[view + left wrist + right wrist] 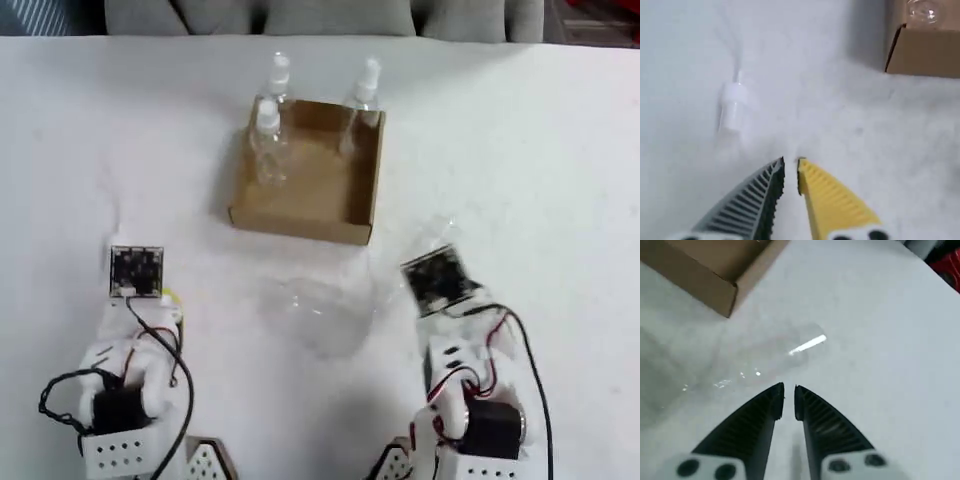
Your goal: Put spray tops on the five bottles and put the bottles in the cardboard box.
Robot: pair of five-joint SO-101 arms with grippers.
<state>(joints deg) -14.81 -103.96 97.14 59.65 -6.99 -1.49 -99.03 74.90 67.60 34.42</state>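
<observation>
The open cardboard box (345, 215) sits mid-table. One clear bottle with a white spray top (268, 135) stands inside at its left. A second (362, 100) leans in the far right corner. A third (278, 75) rises at the far edge; I cannot tell if it is inside. Clear bottles without tops (315, 300) lie in front of the box. My right gripper (788, 392) is shut and empty, just short of one lying bottle (765, 360). A loose white spray top (732, 107) lies on the table ahead of my left gripper (791, 167), also shut and empty.
The table is covered in white cloth. The left arm (120, 400) and right arm (470, 400) sit at the near edge. A box corner (920, 50) lies ahead of the left gripper, and a box wall (695, 277) ahead of the right gripper. Grey chairs line the far side.
</observation>
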